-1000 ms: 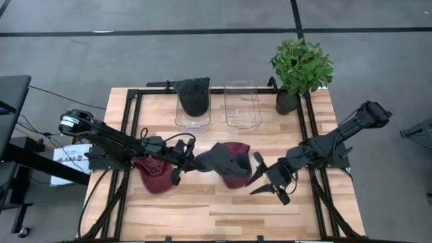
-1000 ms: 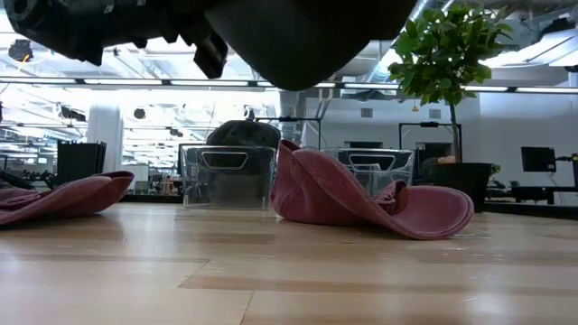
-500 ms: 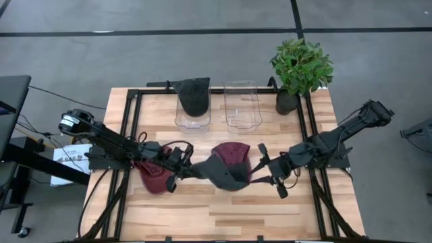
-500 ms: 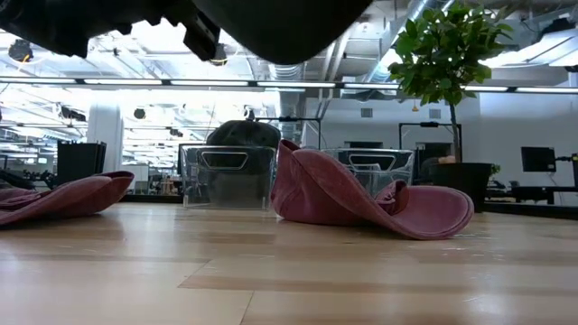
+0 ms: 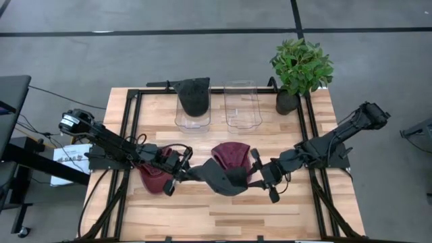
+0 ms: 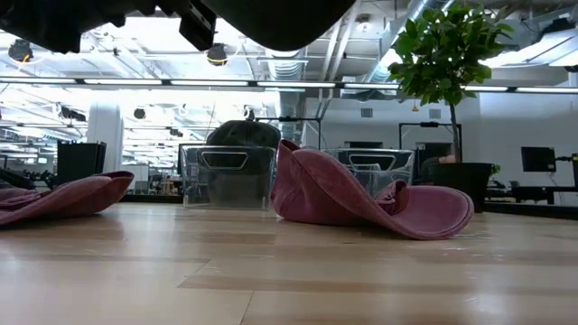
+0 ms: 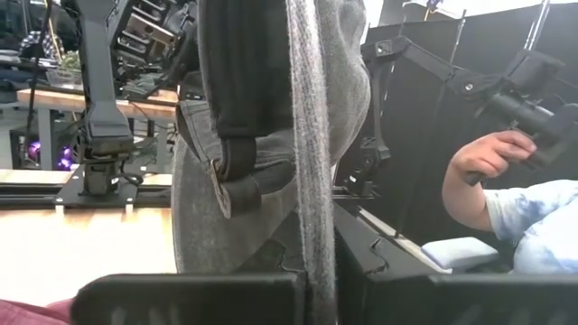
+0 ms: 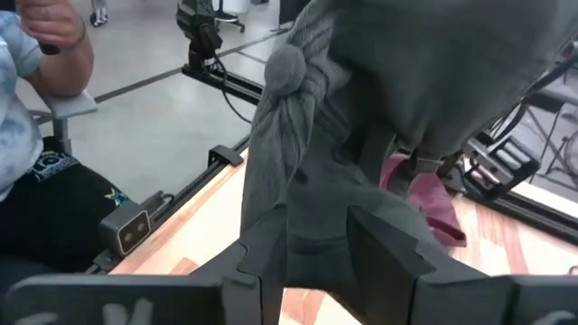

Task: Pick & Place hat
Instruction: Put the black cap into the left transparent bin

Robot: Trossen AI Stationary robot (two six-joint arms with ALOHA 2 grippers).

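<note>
Grey hat (image 5: 226,177) hung above mid-table, held by left gripper (image 5: 181,170) alone, pinched on its edge, with right gripper (image 5: 260,177) part open at the fabric; uneven pulls risked slippage.

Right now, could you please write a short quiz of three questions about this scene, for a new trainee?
1. True or false: the grey hat lies flat on the table.
2. Which bin holds a dark hat? A) the left clear bin B) the right clear bin
3. Fill in: the potted ____ stands at the table's far right corner.

Key:
1. False: the left gripper alone holds it up.
2. A
3. plant
</note>
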